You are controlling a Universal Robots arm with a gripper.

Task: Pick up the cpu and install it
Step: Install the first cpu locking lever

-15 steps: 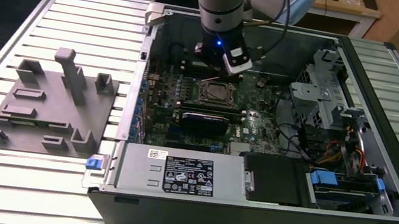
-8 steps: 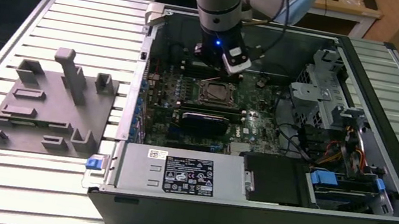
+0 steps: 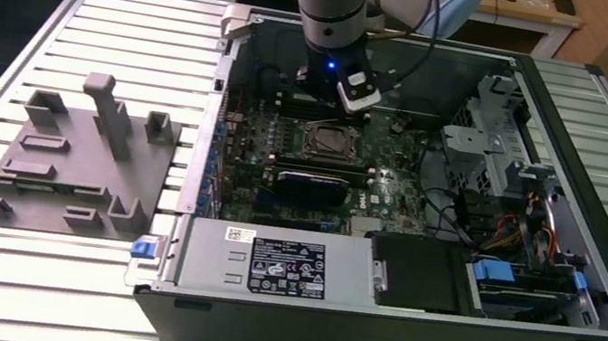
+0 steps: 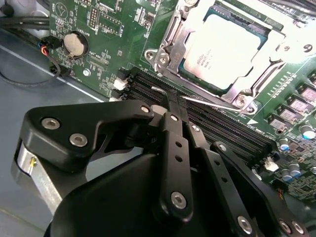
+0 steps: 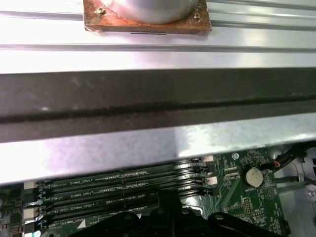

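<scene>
The cpu [image 4: 224, 52], a pale silver square, lies flat in the motherboard socket [image 3: 327, 140], with the socket's metal frame [image 4: 170, 44] around its edges. My gripper [image 4: 170, 96] hovers over the black memory slots [image 4: 222, 128] just beside the socket, close to its thin metal lever [image 4: 210, 102]. The black fingers [image 4: 175, 143] meet at their tips and I see nothing between them. In the exterior view the gripper [image 3: 340, 96] hangs inside the open computer case [image 3: 577, 296], just behind the socket.
A grey fixture [image 3: 74, 162] with upright posts lies on the slatted table at the exterior view's left. Inside the case are a black block [image 3: 308, 185], a power supply [image 3: 277, 262], drive cages and cables [image 3: 508, 194], and a coin battery [image 4: 75, 44].
</scene>
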